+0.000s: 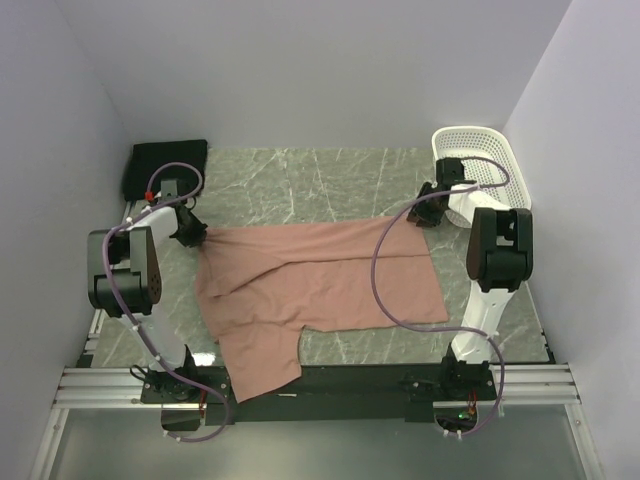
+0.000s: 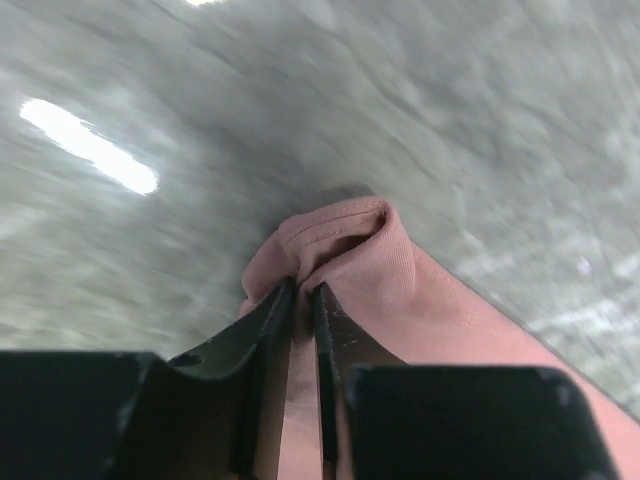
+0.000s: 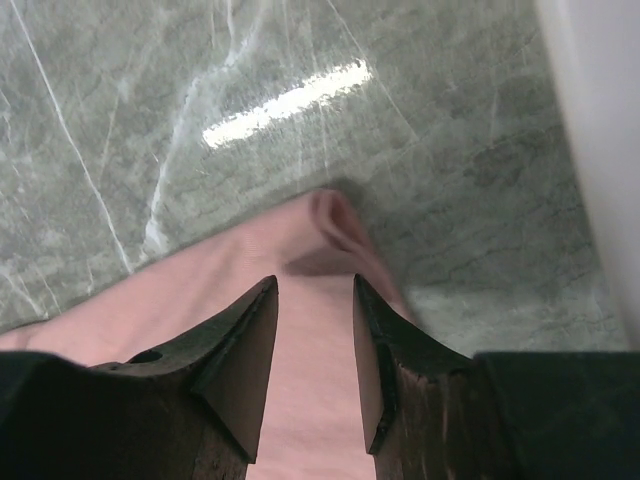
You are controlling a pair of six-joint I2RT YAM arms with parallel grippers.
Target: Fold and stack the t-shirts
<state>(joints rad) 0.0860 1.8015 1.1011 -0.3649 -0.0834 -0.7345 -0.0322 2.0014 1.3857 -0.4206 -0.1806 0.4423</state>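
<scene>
salmon-pink cotton short-sleeved t-shirt (image 1: 330,285) spread wide across grey-green marbled tabletop (image 1: 300,180), with one part draped over the near edge towards the left. laid out flat like this, probably, to offer each arm a far corner to lift for a first fold. plain black folded t-shirt (image 1: 165,168) parked at the far left corner, likely as the base of the stack. white plastic mesh basket (image 1: 480,150) at the far right, clear of the cloth.

left gripper (image 2: 303,288) at the far left corner of the pink cloth: jaws drawn almost together, a bunched fold of fabric nipped between them and puffing out past the tips. reads as a firm hold on the shirt.

right gripper (image 3: 315,285) at the far right corner: jaws parted a moderate way, poised over the pink hem, curled corner just beyond the tips. nothing clamped, as far as visible. likely next need: closing there, to match the left.
</scene>
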